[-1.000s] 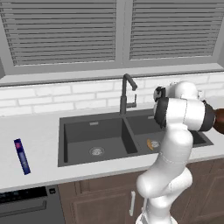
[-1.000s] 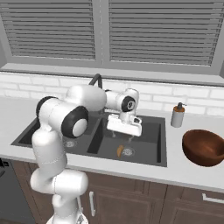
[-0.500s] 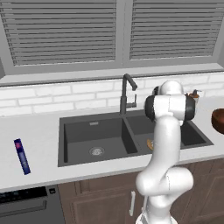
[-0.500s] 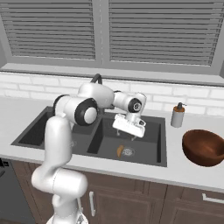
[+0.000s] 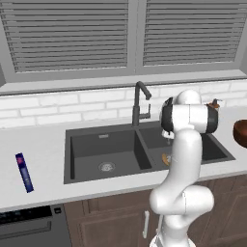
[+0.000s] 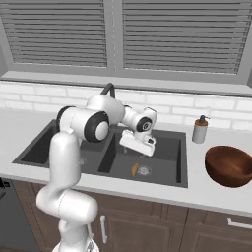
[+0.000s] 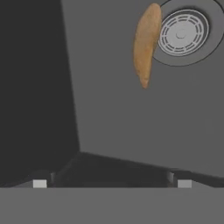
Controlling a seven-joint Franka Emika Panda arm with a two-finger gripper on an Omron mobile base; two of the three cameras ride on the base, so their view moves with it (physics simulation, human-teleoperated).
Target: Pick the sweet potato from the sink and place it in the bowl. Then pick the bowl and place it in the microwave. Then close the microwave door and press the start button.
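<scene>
A home kitchen, computer-rendered. A dark double-basin sink (image 6: 106,155) with a tall dark faucet (image 5: 139,102) is set into a pale grey worktop (image 5: 41,159). Behind the sink runs a white brick-tile backsplash (image 5: 72,106), and above that a window with closed grey blinds (image 5: 67,34). Below the sink are brown wooden cabinet doors (image 6: 147,224). Right of the sink stand a soap dispenser (image 6: 199,130) and a wooden bowl (image 6: 229,165).

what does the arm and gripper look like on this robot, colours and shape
The arm is glossy white, built of thick rounded tube-like links with bulbous elbows, and dark grey to black bands and round caps at the joints. The gripper is a flat white block on a dark wrist joint, with two small light grey fingertips. No cables or markings show.
</scene>
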